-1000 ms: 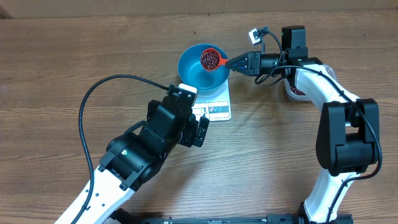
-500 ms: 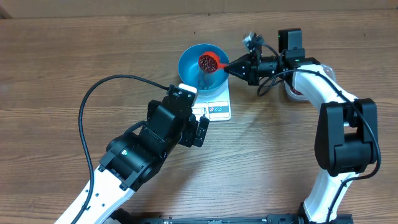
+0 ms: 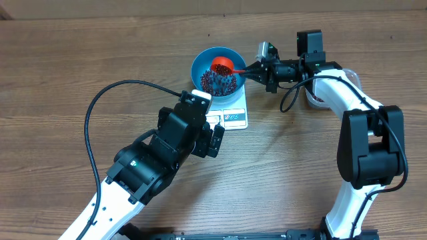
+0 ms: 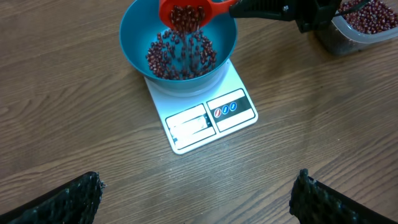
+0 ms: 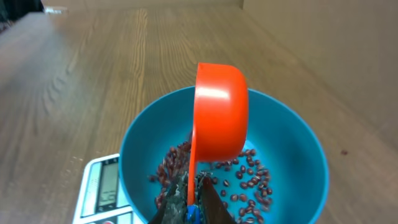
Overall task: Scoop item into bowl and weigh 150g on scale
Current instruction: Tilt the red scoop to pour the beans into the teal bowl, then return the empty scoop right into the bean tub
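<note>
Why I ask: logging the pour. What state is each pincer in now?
Left pincer: open, holding nothing.
Right pincer: closed on the red scoop by its handle.

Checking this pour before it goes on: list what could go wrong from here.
1. The scoop, held by the right gripper, is tipped steeply and beans are falling into the bowl; dumping the whole load may overshoot the target weight.
2. The scoop hangs close to the bowl's far rim; a nudge could shift the bowl on the scale or send beans over the rim onto the table.
</note>
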Available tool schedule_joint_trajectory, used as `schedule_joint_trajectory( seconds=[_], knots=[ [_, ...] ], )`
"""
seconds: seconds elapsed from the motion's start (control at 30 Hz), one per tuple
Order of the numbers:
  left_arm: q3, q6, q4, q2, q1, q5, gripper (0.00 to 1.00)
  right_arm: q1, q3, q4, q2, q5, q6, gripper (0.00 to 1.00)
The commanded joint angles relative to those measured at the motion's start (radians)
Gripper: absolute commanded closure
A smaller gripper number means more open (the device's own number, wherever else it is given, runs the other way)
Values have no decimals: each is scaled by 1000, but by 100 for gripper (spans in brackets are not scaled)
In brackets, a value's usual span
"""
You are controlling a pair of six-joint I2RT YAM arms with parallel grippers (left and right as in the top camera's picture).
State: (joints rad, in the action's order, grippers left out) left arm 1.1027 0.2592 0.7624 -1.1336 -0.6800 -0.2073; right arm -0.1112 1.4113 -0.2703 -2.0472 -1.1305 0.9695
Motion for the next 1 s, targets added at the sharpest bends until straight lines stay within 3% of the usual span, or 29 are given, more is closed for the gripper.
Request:
schedule_joint_trajectory(
  seconds=[0.0,0.27,0.53,0.63,0.8,0.97],
  knots=[
    [0,13,-3,-5,6,-12,1,-1,4,27,-9,-2,121,96],
    [0,13,-3,-5,6,-12,0,0,4,169,-9,19,139,96],
    [0,13,-3,-5,6,-12,0,0,4,19,-9,-15,131,96],
    [0,13,-3,-5,6,-12,0,2,4,15,-8,-101,5,96],
    [0,13,-3,-5,6,-12,0,24,5,84,27,-129,-452,96],
    [0,13,-3,-5,6,-12,0,60,5,118,115,-84,-763,96]
  ],
)
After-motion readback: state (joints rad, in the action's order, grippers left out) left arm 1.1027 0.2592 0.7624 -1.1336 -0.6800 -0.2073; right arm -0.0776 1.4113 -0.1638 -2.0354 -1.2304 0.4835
